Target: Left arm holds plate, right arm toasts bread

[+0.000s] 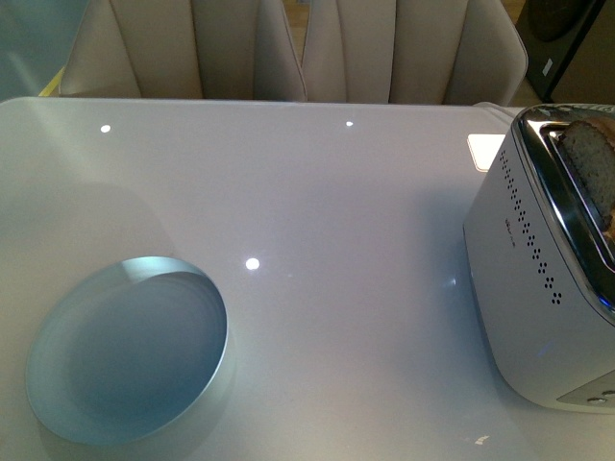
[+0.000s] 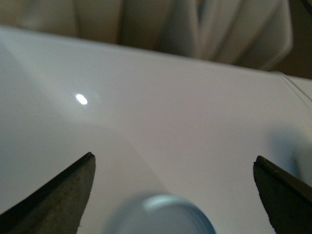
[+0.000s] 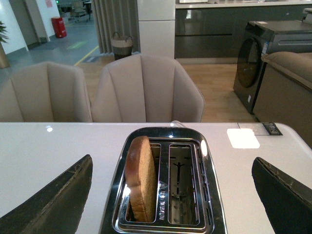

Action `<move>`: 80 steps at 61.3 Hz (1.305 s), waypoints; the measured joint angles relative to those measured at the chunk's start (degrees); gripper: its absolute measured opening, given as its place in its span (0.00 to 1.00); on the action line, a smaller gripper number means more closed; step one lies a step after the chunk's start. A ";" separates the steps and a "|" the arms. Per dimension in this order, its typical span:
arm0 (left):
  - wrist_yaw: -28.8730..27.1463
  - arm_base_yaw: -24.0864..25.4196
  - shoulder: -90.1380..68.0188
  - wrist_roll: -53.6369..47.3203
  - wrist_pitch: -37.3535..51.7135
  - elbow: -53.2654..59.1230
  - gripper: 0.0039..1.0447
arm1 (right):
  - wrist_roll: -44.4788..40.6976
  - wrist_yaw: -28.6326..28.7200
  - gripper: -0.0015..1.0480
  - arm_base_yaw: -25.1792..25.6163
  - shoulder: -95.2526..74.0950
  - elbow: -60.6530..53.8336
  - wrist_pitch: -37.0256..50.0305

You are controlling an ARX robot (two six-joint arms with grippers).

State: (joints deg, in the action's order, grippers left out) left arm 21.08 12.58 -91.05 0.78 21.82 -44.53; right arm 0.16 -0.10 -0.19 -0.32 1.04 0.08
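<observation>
Saw right pincer (image 3: 170, 195) spread, directly above toaster (image 3: 165, 214); bread (image 3: 140, 178) upright in one slot, long axis along it. Left pincer (image 2: 173, 190) spread over plate (image 1: 125, 351) on worktop (image 1: 336, 221).

White table (image 1: 317, 211) — plate (image 1: 125, 351) and toaster (image 1: 538, 288) on it

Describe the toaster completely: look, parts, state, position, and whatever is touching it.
The toaster is a boxy two-slot model with a pale silver body, rows of small vent holes down its side and a shiny chrome top frame. It stands upright on the white table, at the robot's right. One slot holds a slice of brown bread on edge, sticking up above the rim; the other slot is empty, its wire guides visible. Only the table and bread touch it.
</observation>
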 joint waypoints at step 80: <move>-21.09 -12.46 55.43 -0.26 12.83 43.76 0.03 | 0.00 0.04 0.91 0.00 0.02 0.00 0.00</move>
State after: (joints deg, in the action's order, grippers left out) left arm -0.01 0.12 -35.62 0.51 34.65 -0.78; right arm 0.16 -0.05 -0.19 -0.30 1.04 0.08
